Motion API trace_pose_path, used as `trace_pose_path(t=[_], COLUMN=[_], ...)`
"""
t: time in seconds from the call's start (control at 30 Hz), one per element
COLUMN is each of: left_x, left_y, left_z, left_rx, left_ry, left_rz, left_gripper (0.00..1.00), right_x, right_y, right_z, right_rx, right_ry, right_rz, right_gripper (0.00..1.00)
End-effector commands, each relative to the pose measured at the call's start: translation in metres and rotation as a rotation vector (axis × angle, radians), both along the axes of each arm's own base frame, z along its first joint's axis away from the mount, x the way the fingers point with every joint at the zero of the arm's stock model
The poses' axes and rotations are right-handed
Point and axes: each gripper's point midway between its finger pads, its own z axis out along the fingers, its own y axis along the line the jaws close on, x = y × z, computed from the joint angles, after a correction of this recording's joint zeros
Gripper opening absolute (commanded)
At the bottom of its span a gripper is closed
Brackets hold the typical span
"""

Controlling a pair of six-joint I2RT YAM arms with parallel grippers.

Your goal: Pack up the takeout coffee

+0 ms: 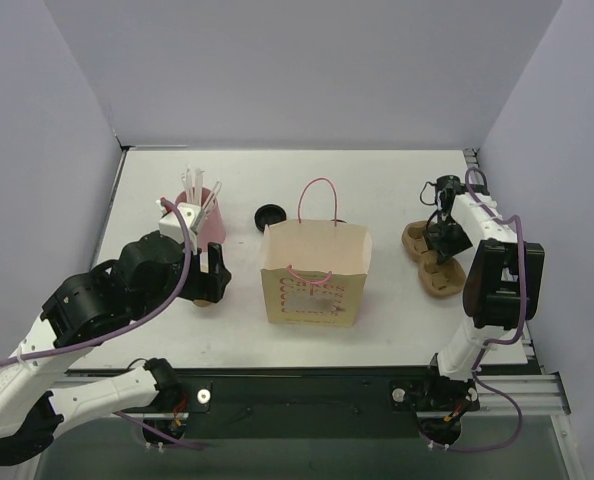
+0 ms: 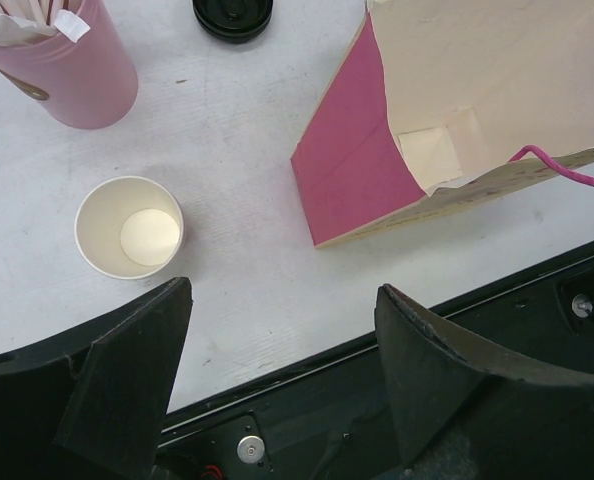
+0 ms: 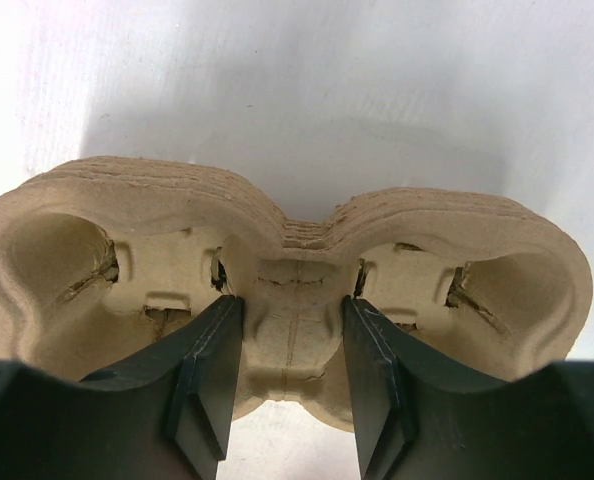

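No lidded coffee cup shows in any view. A lidless brown paper cup with a white inside stands upright on the table, and a loose black lid lies behind the paper bag. My left gripper is open and empty, hovering just in front of and to the right of the cup; in the top view it covers most of the cup. My right gripper is shut on the middle ridge of a stack of pulp cup carriers at the right of the table.
A pink cup of white straws stands behind the left gripper and shows in the left wrist view. The open bag with pink handles stands mid-table. The black lid also shows in the left wrist view. The table's near edge shows at the bottom of the left wrist view.
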Motion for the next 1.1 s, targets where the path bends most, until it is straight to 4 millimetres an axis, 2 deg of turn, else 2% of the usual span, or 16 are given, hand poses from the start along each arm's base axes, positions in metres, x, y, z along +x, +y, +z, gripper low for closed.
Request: trace_pose_path(t=[0.0, 0.2, 0.37, 0.53, 0.63, 0.67, 0.8, 0.87, 0.97, 1.07], left_x=[0.0, 0.001, -0.001, -0.001, 0.0, 0.0, 0.0, 0.0, 0.0, -0.001], left_y=[0.004, 0.002, 0.001, 0.001, 0.001, 0.001, -0.001, -0.001, -0.001, -0.001], left_z=[0.006, 0.005, 0.001, 0.001, 0.001, 0.001, 0.003, 0.003, 0.002, 0.002], left_rx=[-0.01, -0.022, -0.034, -0.04, -0.036, -0.035, -0.036, -0.036, -0.038, -0.042], left_ry=[-0.015, -0.019, -0.015, -0.02, -0.023, -0.022, -0.023, -0.025, -0.024, -0.024], left_rz=[0.008, 0.007, 0.001, -0.001, -0.002, -0.001, -0.005, -0.007, -0.006, -0.008], left_gripper=[0.84, 0.84, 0.83, 0.84, 0.83, 0.83, 0.83, 0.83, 0.83, 0.84], right_x=[-0.009, -0.008, -0.012, -0.016, -0.015, -0.01, -0.007, -0.009, -0.011, -0.013], right_y=[-0.004, -0.006, -0.007, -0.005, 0.0, 0.001, 0.002, 0.001, 0.001, 0.002], right_z=[0.012, 0.035, 0.04, 0.033, 0.023, 0.024, 0.027, 0.028, 0.029, 0.026], right_rx=[-0.017, -0.026, -0.023, -0.015, 0.008, 0.012, 0.015, 0.014, 0.013, 0.022], right_ry=[-0.013, -0.054, -0.049, -0.021, 0.004, -0.018, -0.032, -0.033, -0.037, -0.029], right_rz=[-0.012, 0.014, 0.008, 0.014, 0.047, 0.059, 0.086, 0.08, 0.07, 0.065], right_gripper=[0.31, 0.32, 0.33, 0.38, 0.26, 0.26, 0.38, 0.38, 0.3, 0.39])
